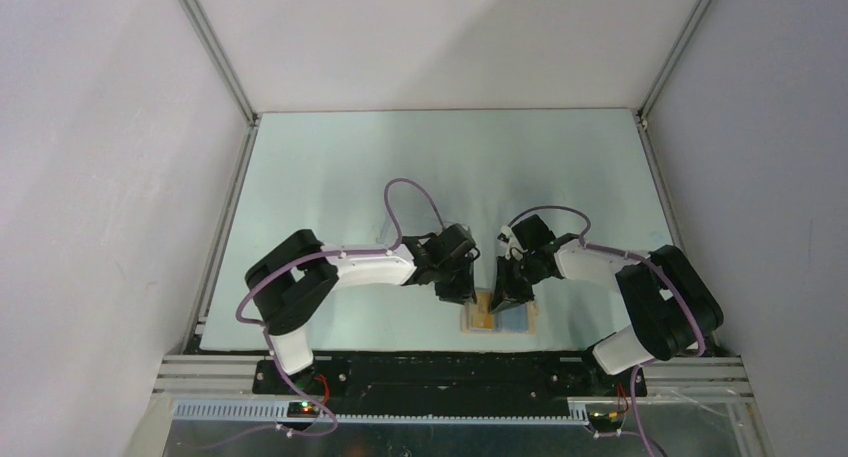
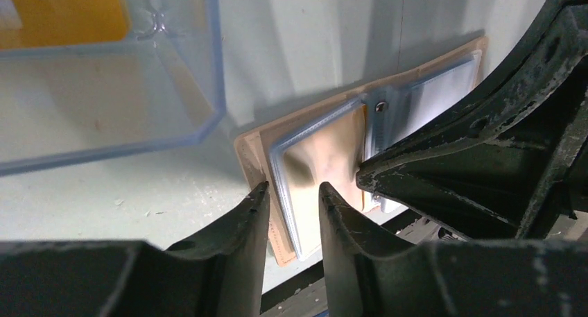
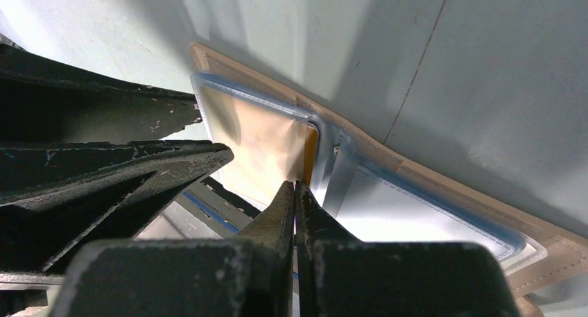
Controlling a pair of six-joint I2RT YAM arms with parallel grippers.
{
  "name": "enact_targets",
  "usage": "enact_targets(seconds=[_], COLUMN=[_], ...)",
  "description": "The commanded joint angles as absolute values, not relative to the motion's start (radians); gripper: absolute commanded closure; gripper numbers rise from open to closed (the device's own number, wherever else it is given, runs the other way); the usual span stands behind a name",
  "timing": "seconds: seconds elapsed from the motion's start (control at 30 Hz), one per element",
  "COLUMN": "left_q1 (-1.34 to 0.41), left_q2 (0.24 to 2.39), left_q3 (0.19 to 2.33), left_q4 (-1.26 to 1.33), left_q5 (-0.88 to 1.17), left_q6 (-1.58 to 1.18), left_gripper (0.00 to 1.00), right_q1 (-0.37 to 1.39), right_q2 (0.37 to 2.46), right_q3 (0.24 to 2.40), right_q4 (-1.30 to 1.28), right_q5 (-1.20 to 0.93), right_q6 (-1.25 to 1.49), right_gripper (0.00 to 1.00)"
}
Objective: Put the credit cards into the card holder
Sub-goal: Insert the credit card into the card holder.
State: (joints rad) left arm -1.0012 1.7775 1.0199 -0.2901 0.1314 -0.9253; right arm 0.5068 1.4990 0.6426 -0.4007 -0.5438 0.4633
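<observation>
The card holder [image 1: 482,318] lies open near the table's front edge, a tan wallet with clear sleeves [image 2: 312,157]. My left gripper [image 2: 292,192] is open, its jaws standing either side of the wallet's left edge and the outer sleeve. My right gripper [image 3: 295,189] is shut, its tips at the orange edge of a credit card [image 3: 312,150] that sits in the left sleeve of the card holder [image 3: 263,143]. Whether anything thin is pinched between those fingers I cannot tell. Another orange-yellow credit card [image 2: 62,12] lies inside a clear box. From above, the left gripper [image 1: 458,287] and right gripper [image 1: 512,292] crowd over the wallet.
The clear plastic box [image 2: 139,88] stands just left of the wallet, close to my left fingers. The right arm's black fingers [image 2: 485,157] fill the right of the left wrist view. The table's front edge and black rail [image 1: 450,367] lie right in front of the wallet.
</observation>
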Motion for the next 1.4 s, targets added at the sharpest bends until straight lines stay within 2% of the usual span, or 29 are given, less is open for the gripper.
enact_targets(seconds=[0.0, 0.2, 0.37, 0.73, 0.93, 1.03, 1.2, 1.37], left_q1=[-0.996, -0.997, -0.999, -1.008, -1.009, -1.008, -1.009, -1.013], left_q2=[1.743, 1.717, 1.694, 1.740, 1.736, 1.747, 1.770, 1.791], left_q3=[1.011, 1.007, 0.998, 1.029, 1.006, 1.006, 1.023, 1.027], left_q4=[-0.227, -0.225, -0.224, -0.223, -0.225, -0.225, -0.225, -0.225], left_q5=[0.151, 0.140, 0.119, 0.147, 0.121, 0.129, 0.143, 0.151], left_q6=[-0.934, -0.930, -0.933, -0.927, -0.933, -0.937, -0.933, -0.934], left_gripper=[0.64, 0.67, 0.61, 0.65, 0.55, 0.56, 0.64, 0.59], right_q1=[0.514, 0.518, 0.521, 0.520, 0.520, 0.521, 0.522, 0.521], right_q2=[1.522, 1.534, 1.538, 1.538, 1.538, 1.539, 1.536, 1.534], right_q3=[0.628, 0.624, 0.624, 0.624, 0.624, 0.624, 0.624, 0.624], right_q4=[-0.376, -0.373, -0.371, -0.372, -0.371, -0.370, -0.372, -0.371], right_q5=[-0.511, -0.507, -0.508, -0.512, -0.514, -0.515, -0.516, -0.517], right_q6=[0.459, 0.457, 0.457, 0.457, 0.457, 0.456, 0.456, 0.457], right_gripper=[1.00, 1.00, 1.00, 1.00, 1.00, 1.00, 1.00, 1.00])
